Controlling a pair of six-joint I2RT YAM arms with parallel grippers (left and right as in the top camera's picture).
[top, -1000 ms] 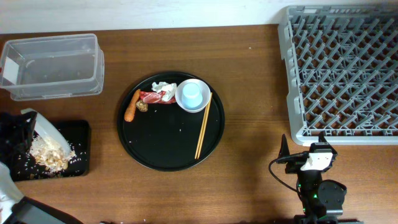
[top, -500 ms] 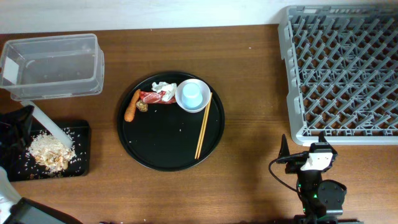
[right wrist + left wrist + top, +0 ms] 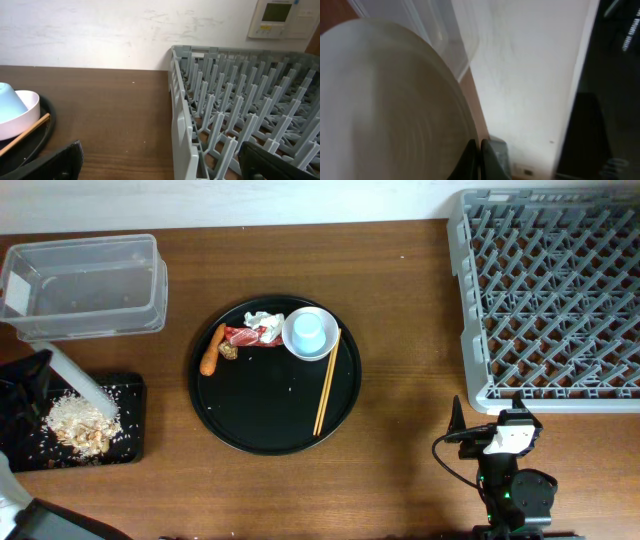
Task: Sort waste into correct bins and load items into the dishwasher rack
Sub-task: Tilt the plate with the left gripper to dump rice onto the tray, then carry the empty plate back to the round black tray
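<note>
Far left: left gripper (image 3: 480,157) pinched tight on the rim of the white plate (image 3: 78,375), plate tipped steeply, low edge over the flat black tray (image 3: 132,445). Rice and scraps (image 3: 80,425) lie heaped in that tray; plate face looks bare in the wrist view. Clear tub (image 3: 85,285) just behind, apparently empty. Centre: round black tray (image 3: 260,420) carries the carrot (image 3: 210,352) at its left edge, then red wrapper (image 3: 243,336) and tissue (image 3: 262,320) touching, then white bowl (image 3: 325,345) with the blue cup (image 3: 308,330) upturned inside it. Chopsticks (image 3: 327,385) lie beside the bowl, long axis running near-to-far, slightly slanted. Right: right gripper (image 3: 160,150) spread wide, holding nothing, parked at the near table edge just in front of the rack (image 3: 550,295). Judgement: dumping looks finished; the plate's next stop is the rack, all the way across the table from the hand holding it. Right arm is far nearer the rack, left arm nearer the leftover waste.
</note>
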